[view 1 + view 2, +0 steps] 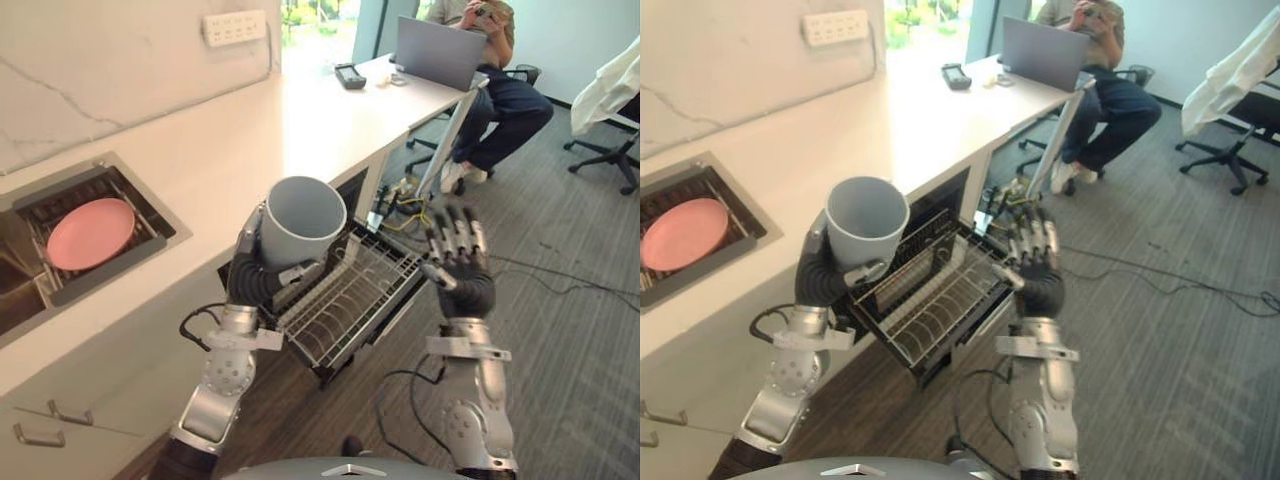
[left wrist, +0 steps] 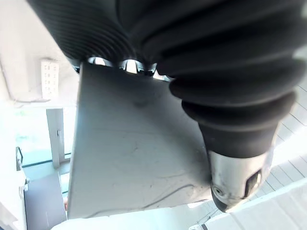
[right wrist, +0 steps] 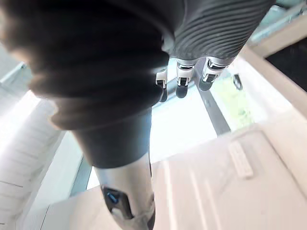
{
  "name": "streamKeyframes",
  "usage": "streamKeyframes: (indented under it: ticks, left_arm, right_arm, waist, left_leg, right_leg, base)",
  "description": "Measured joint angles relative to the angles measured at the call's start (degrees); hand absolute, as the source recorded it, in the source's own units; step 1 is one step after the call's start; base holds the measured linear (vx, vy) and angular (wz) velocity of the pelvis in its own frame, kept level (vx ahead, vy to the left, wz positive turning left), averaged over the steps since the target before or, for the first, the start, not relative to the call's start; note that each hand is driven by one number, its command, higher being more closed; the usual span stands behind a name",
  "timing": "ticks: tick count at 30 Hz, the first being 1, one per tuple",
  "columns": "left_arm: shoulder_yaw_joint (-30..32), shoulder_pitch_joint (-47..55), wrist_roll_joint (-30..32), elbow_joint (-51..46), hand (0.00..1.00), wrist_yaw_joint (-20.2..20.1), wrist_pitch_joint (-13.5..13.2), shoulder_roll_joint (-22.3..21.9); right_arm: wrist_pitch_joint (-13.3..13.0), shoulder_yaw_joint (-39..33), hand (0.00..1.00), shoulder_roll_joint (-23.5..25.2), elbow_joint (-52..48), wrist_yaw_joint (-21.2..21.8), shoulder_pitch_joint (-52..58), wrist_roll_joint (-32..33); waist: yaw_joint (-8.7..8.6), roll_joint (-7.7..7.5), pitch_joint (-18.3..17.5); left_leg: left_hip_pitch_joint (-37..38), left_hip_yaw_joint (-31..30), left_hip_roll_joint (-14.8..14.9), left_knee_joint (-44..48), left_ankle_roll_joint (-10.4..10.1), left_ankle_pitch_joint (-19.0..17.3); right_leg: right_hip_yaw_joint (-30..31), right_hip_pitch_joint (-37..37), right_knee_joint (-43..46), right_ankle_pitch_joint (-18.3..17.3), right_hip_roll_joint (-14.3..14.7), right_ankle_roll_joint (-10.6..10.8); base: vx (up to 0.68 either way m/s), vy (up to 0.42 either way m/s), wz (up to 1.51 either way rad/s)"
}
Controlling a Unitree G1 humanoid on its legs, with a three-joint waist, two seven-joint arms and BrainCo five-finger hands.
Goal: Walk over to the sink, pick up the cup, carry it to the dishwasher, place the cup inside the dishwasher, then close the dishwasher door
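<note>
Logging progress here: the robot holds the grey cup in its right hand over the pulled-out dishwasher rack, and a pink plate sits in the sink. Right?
One slip: the left eye view shows the cup in the left hand, not the right hand, which is open and empty. It is over the pulled-out dishwasher rack, and the pink plate sits in the sink.
</note>
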Motion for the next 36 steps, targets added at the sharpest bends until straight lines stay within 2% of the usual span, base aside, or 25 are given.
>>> streamKeyframes:
  ticks: [3,9,14,26,27,36]
  left_arm:
    - [-1.9,-0.8,5.5,0.7,1.00,4.8,1.4,-0.1]
    - [-4.7,-2.1,8.8,3.1,1.00,8.5,3.1,-0.1]
    - [-7.1,-3.2,11.2,3.4,1.00,10.0,3.9,-0.2]
    - [-10.0,-4.5,15.4,5.3,1.00,11.6,5.1,-0.4]
    - [-10.0,-4.5,15.4,5.5,1.00,11.6,5.1,-0.4]
    - [-10.1,-4.5,16.6,7.0,1.00,12.7,5.7,-0.3]
  right_arm:
    - [0.0,6.5,0.00,0.1,-1.2,0.4,-1.8,-2.4]
    - [0.0,10.7,0.00,0.1,-1.9,-1.4,-3.5,-4.0]
    - [0.9,13.8,0.00,0.0,-1.9,-4.6,-3.8,-4.3]
    - [3.9,17.5,0.00,-0.3,-1.9,-4.8,-4.7,-4.4]
    - [4.1,17.5,1.00,-0.3,-1.9,-5.0,-4.7,-4.4]
    - [5.1,18.5,1.00,-1.6,-1.9,-7.5,-4.7,-4.5]
  waist:
    - [0.60,-0.75,0.6]
    - [0.72,-1.15,0.9]
    - [0.80,-1.44,1.2]
    - [0.82,-2.17,1.4]
    - [0.81,-2.18,1.4]
    - [0.77,-2.44,1.3]
  left_leg:
    - [0.4,0.0,-1.0,-1.6,0.3,1.3]
    - [-0.2,0.3,-1.7,-1.9,0.8,2.2]
    - [-0.2,0.2,-2.2,-3.2,0.9,3.5]
    - [-0.2,0.2,-2.2,-3.2,0.9,4.0]
    - [-0.2,0.2,-2.2,-3.2,0.9,4.0]
    - [-0.3,0.3,-2.2,-3.2,0.9,4.0]
  right_leg:
    - [0.2,-0.3,-0.2,0.6,-0.6,0.0]
    - [0.8,-1.2,-0.2,1.4,-1.3,0.1]
    - [0.9,-1.7,-0.2,2.0,-1.5,-0.1]
    - [0.9,-1.8,-0.2,2.5,-1.5,-0.3]
    - [0.9,-1.8,-0.2,2.5,-1.5,-0.3]
    - [1.0,-1.9,-0.2,2.5,-1.5,-0.3]
  base:
    - [-0.10,-0.012,0.01]
    - [-0.09,-0.009,-0.03]
    - [-0.09,-0.024,0.00]
    - [-0.05,-0.022,0.00]
    - [0.00,0.000,0.00]
    - [-0.01,-0.005,0.00]
